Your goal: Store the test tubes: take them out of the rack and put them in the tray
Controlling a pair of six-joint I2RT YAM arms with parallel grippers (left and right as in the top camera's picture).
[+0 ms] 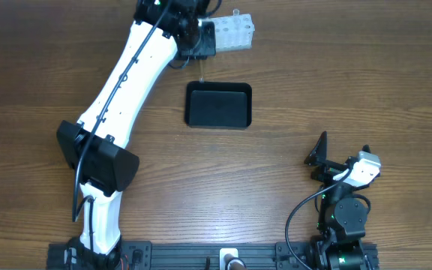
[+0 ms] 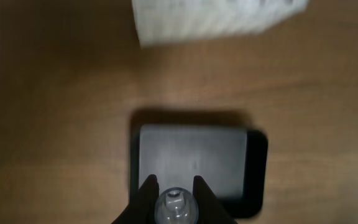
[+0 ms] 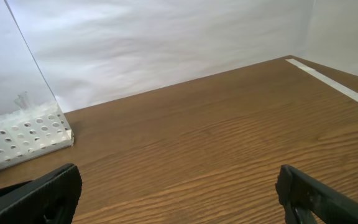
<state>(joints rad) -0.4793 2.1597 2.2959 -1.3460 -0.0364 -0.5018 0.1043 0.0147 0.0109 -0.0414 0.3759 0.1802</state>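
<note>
My left gripper [image 2: 174, 186] is shut on a clear test tube [image 2: 174, 208], seen end-on between its fingers. It hangs over the far rim of the black tray [image 2: 229, 155]. From above, the tube [image 1: 201, 73] hangs down from the left gripper [image 1: 198, 51] just beyond the tray [image 1: 218, 106]. The white perforated rack [image 1: 232, 33] stands behind the tray, with one tube [image 1: 236, 13] upright at its far side. My right gripper [image 1: 322, 156] rests open near its base, far from the tray, and its wrist view looks toward the rack [image 3: 23, 134].
The wooden table is bare around the tray. A white wall [image 3: 166, 43] rises behind the table's far edge, and a pale strip [image 3: 334, 81] runs along the table's right side.
</note>
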